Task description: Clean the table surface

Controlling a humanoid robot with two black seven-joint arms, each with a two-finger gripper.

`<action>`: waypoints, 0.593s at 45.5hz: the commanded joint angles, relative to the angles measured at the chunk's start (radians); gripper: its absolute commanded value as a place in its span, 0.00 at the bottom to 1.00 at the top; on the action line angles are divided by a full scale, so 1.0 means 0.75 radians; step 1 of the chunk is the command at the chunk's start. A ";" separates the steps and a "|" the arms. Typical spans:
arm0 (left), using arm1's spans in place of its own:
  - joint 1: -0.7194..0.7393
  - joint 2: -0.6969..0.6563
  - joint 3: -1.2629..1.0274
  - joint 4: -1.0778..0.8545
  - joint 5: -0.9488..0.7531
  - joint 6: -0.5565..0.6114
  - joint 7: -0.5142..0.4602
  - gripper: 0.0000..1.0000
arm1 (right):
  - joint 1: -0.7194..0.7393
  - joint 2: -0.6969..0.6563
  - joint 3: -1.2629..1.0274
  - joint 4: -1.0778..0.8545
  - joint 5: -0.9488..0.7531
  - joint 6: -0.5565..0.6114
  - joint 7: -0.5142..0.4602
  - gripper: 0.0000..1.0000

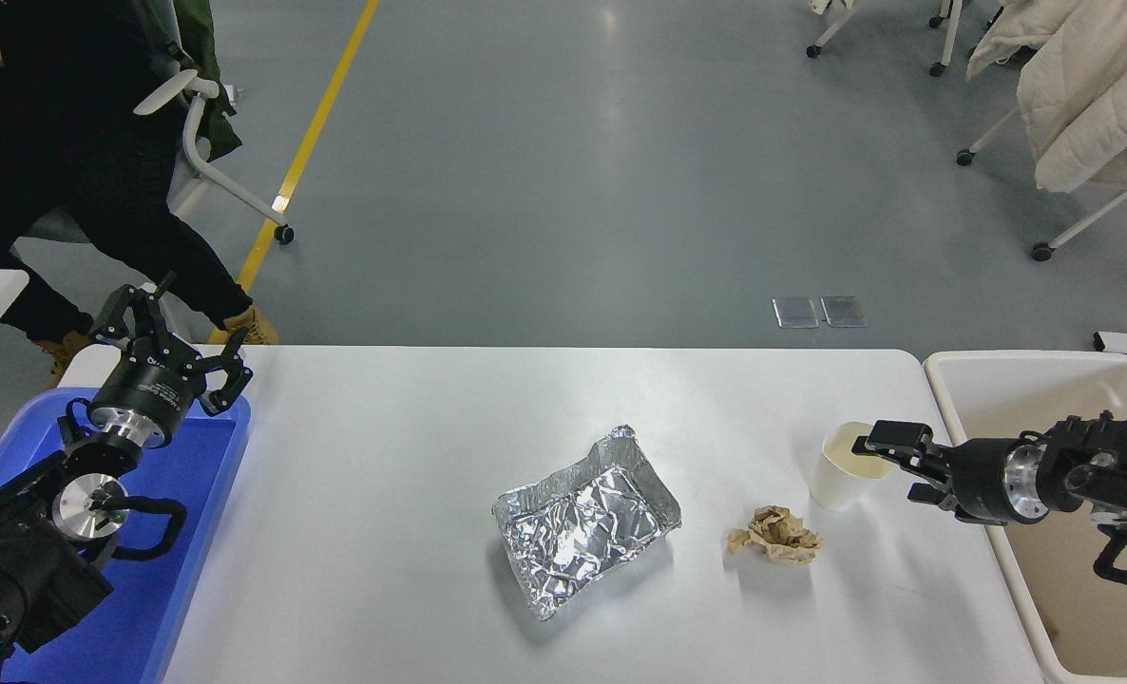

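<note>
On the white table surface [411, 427] lie a crumpled foil tray [582, 518] at the middle, a crumpled brown paper wad [775, 535] to its right, and an upright white paper cup [845, 465] further right. My right gripper [891, 463] is open and comes in from the right, its upper finger over the cup's rim and its lower finger beside the cup's right wall. My left gripper [172, 342] is open and empty, parked over the far end of the blue tray.
A blue plastic tray [188, 532] sits at the table's left end. A beige bin [1086, 579] stands off the table's right edge, under my right arm. A person in dark clothes is by a chair at the far left.
</note>
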 commanded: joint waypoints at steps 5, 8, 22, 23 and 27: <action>0.000 0.000 0.000 0.000 0.000 0.002 0.000 1.00 | -0.069 0.139 0.000 -0.139 -0.001 -0.081 -0.006 1.00; 0.000 0.000 0.000 0.000 0.000 0.002 0.000 1.00 | -0.074 0.145 -0.002 -0.141 -0.001 -0.079 -0.006 1.00; 0.000 0.000 0.000 0.000 0.000 0.002 0.000 1.00 | -0.063 0.161 -0.012 -0.141 -0.021 -0.081 -0.006 0.10; 0.000 0.000 0.000 0.000 0.000 0.002 0.000 1.00 | -0.063 0.161 -0.014 -0.141 -0.021 -0.079 -0.006 0.00; 0.000 0.000 0.000 0.000 0.000 0.000 0.000 1.00 | -0.059 0.161 -0.022 -0.141 -0.021 -0.077 -0.006 0.00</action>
